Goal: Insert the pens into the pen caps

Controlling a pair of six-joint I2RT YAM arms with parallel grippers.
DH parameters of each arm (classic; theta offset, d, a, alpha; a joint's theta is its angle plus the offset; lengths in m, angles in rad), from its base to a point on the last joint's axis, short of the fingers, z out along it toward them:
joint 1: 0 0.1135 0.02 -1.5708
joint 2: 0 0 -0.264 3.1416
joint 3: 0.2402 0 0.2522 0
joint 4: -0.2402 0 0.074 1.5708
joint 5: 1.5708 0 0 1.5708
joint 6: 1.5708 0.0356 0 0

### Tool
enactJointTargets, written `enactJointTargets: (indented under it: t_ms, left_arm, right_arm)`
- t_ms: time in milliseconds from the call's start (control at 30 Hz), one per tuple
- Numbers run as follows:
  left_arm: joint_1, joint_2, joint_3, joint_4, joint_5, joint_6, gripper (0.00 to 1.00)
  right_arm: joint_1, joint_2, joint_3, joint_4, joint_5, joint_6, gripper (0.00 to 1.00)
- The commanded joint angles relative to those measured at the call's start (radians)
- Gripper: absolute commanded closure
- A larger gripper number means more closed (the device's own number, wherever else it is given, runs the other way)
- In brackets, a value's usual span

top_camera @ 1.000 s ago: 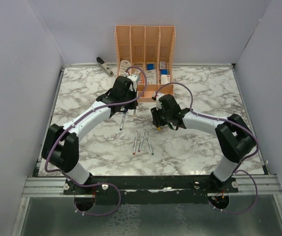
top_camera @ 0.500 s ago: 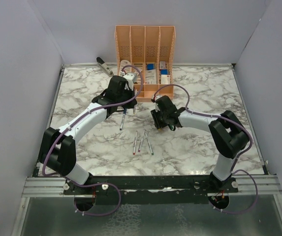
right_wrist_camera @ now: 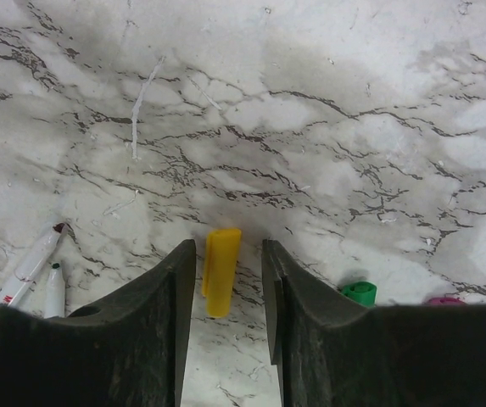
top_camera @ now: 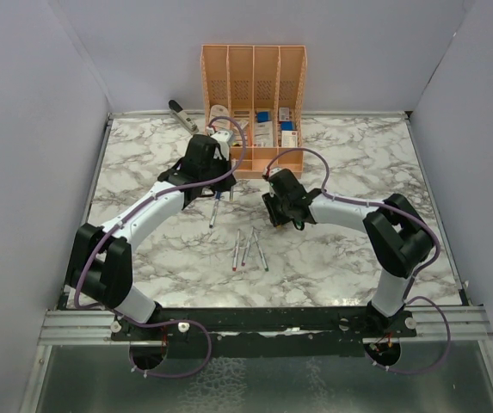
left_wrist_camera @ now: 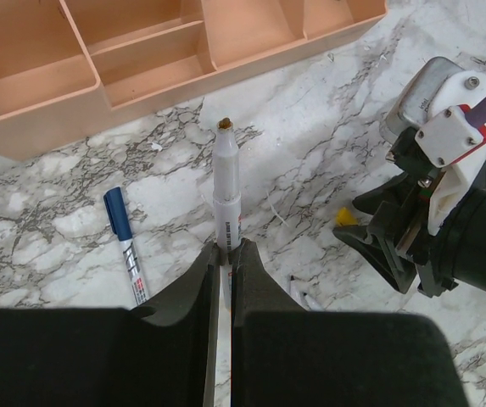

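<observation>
Left pincer (left_wrist_camera: 223, 248) around half-hidden pen (left_wrist_camera: 226, 182)

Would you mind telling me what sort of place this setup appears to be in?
Probably a robot test booth dressed as a desk: plain grey walls enclose a marble-patterned tabletop, with a peach desk organiser at the back.

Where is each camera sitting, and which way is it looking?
Top camera: fixed above and behind the arms, looking down at the marble table; both whole arms show, left arm and right arm.
Left wrist camera: on the left arm, looking along the left fingers, shut on a pen, toward the peach organiser; the right arm's wrist shows too.
Right wrist camera: on the right arm, looking down between the open right fingers at the yellow cap.
Shared: both wrist views show that yellow cap.
</observation>
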Motion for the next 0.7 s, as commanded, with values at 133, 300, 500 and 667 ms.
enactJointTargets:
  t_ms: [133,300,500,667]
  left_arm:
    - [0.017,-0.042,-0.007,0.037,0.038,0.003,1.00]
    - [0.021,-0.038,-0.010,0.040,0.041,0.005,1.00]
    - [0.027,-0.036,-0.030,0.082,0.095,0.014,1.00]
    - [0.032,-0.038,-0.054,0.122,0.144,0.015,1.00]
  right_arm:
    - [0.022,0.043,-0.013,-0.148,0.071,0.031,0.74]
    - [0.029,0.052,-0.007,-0.176,0.069,0.035,0.98]
    - [0.029,0.040,0.069,-0.189,0.121,0.046,0.99]
    - [0.023,0.006,0.182,-0.106,0.201,0.006,0.99]
